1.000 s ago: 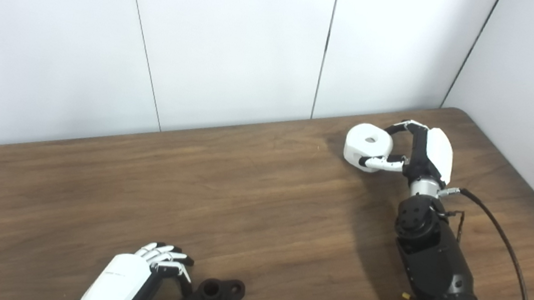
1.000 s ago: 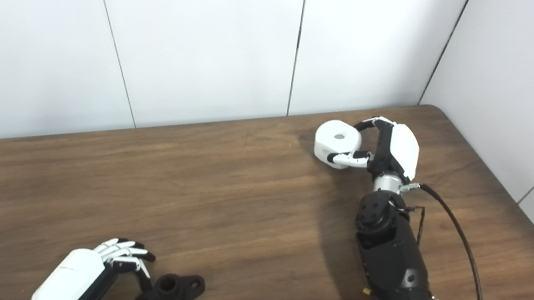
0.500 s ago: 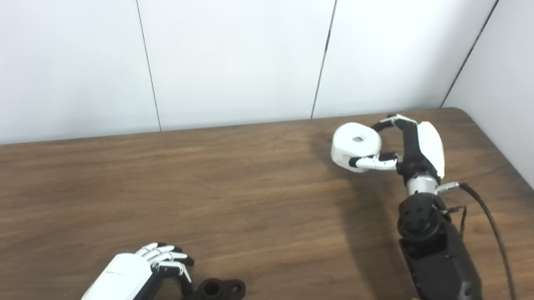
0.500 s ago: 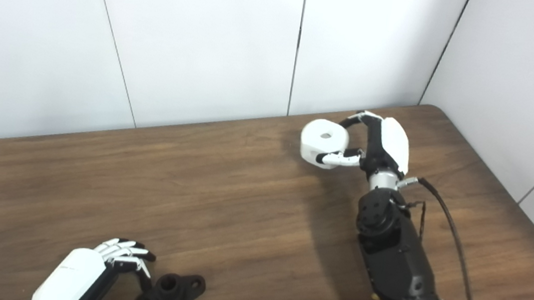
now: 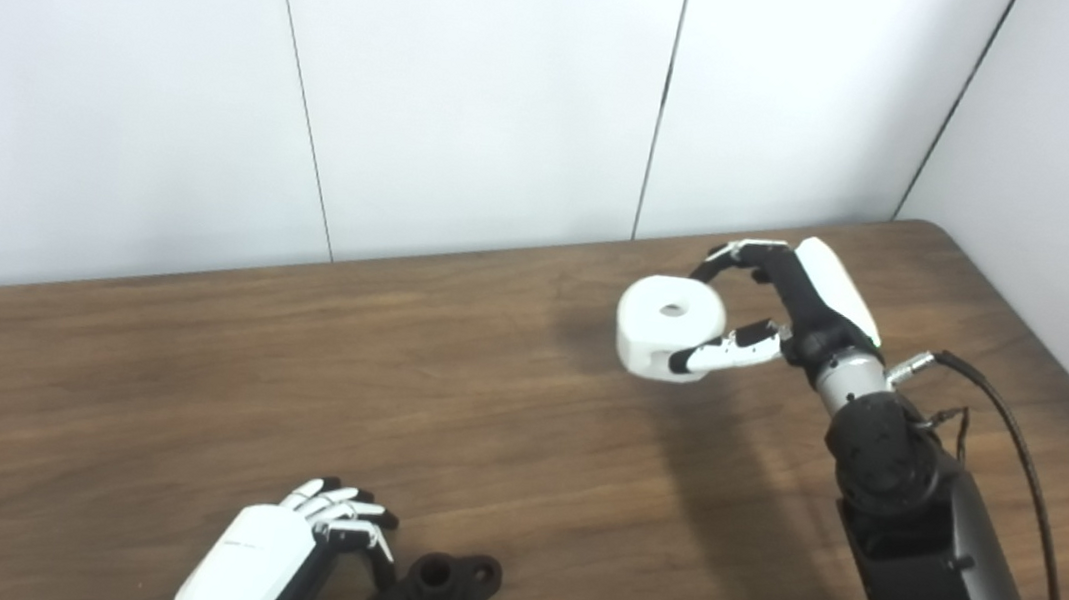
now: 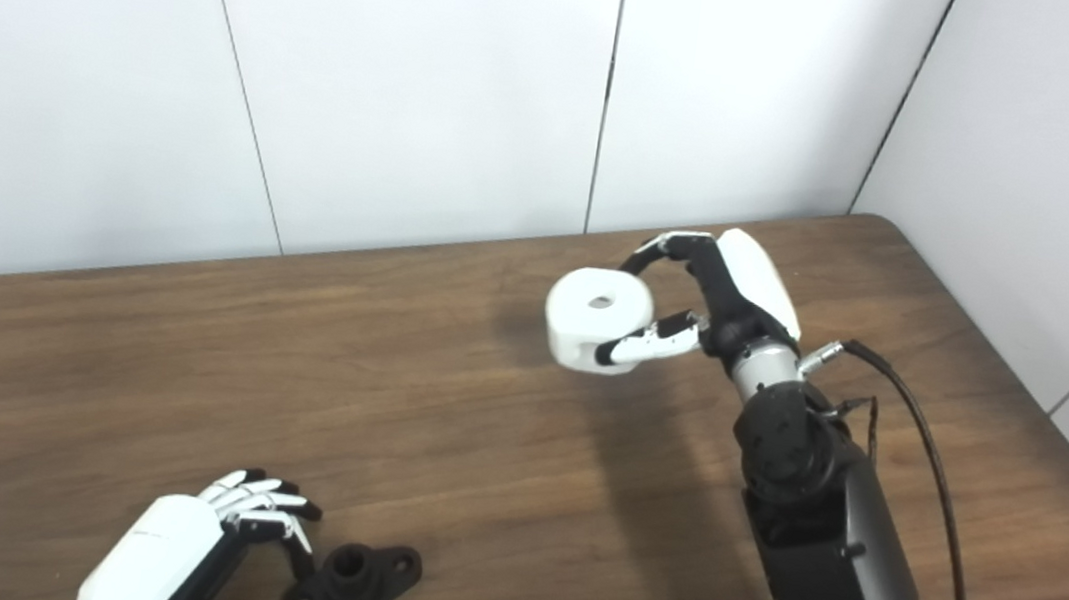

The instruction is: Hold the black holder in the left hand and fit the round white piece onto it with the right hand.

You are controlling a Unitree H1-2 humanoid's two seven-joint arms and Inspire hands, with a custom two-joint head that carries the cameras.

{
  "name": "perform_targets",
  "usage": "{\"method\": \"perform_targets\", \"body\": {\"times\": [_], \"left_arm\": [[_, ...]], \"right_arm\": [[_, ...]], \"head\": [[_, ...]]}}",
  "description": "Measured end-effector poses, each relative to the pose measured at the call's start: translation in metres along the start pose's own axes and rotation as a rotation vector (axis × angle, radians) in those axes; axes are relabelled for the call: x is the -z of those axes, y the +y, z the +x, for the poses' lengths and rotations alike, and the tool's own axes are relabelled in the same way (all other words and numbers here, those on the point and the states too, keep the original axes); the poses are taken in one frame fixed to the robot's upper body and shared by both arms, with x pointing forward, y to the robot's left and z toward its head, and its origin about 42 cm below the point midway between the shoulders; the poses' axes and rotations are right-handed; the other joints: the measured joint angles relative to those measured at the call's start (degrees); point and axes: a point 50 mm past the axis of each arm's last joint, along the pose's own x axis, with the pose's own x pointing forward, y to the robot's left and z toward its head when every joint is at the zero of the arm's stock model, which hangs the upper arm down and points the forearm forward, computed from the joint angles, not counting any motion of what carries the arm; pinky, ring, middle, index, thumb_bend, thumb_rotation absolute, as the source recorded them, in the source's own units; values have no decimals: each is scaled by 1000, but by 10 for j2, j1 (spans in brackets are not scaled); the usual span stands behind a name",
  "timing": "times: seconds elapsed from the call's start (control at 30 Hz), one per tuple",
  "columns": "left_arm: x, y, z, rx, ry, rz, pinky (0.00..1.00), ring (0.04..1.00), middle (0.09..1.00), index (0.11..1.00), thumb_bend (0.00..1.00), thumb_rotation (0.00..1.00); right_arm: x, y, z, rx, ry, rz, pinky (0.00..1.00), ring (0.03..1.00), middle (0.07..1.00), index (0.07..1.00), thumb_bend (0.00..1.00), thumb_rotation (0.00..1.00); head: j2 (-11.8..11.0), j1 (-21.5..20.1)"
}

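The round white piece [image 5: 670,328], a thick disc with a small hole in its top, hangs above the table at the back right. My right hand [image 5: 801,305] is shut on it, fingers over its far side and thumb under its near edge. The black holder [image 5: 441,586], a short tube on a two-eared flange, lies on the wooden table [image 5: 184,371] near the front edge. My left hand [image 5: 268,567] sits just left of it, with its fingers curled onto the flange's left ear. Its thumb is cut off by the picture's bottom edge.
White wall panels close off the table's back and right sides, meeting at the rounded back right corner. A black cable [image 5: 1030,457] loops off my right forearm over the table's right part.
My right hand has carried the white piece leftward and nearer, lifting it further off the table. The left hand and holder stay put. The camera has shifted slightly.
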Motion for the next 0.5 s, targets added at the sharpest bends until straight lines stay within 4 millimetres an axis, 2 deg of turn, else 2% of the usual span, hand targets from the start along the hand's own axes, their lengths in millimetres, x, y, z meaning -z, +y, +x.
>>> {"method": "perform_targets", "body": {"times": [0.1, 0.3, 0.37, 0.5], "left_arm": [[-1, -1, 1, 0, 8, 2, 962, 862, 768, 485, 521, 48], [-3, -2, 4, -3, 23, 0, 981, 872, 773, 485, 521, 49], [-4, -2, 5, -4, 22, 0, 983, 871, 774, 485, 521, 49], [-6, -3, 6, -5, 23, -1, 994, 873, 777, 485, 522, 49]], "right_arm": [[-8, 3, -7, -30, -22, 12, 910, 875, 804, 482, 525, 138], [-14, 7, -24, -63, -33, 69, 863, 857, 803, 482, 526, 140], [-18, 10, -29, -87, -47, 79, 910, 878, 812, 482, 525, 140], [-28, 16, -37, -147, -68, 143, 932, 866, 805, 482, 526, 143]], "head": [[8, 16], [21, 41], [25, 47], [35, 60]]}}
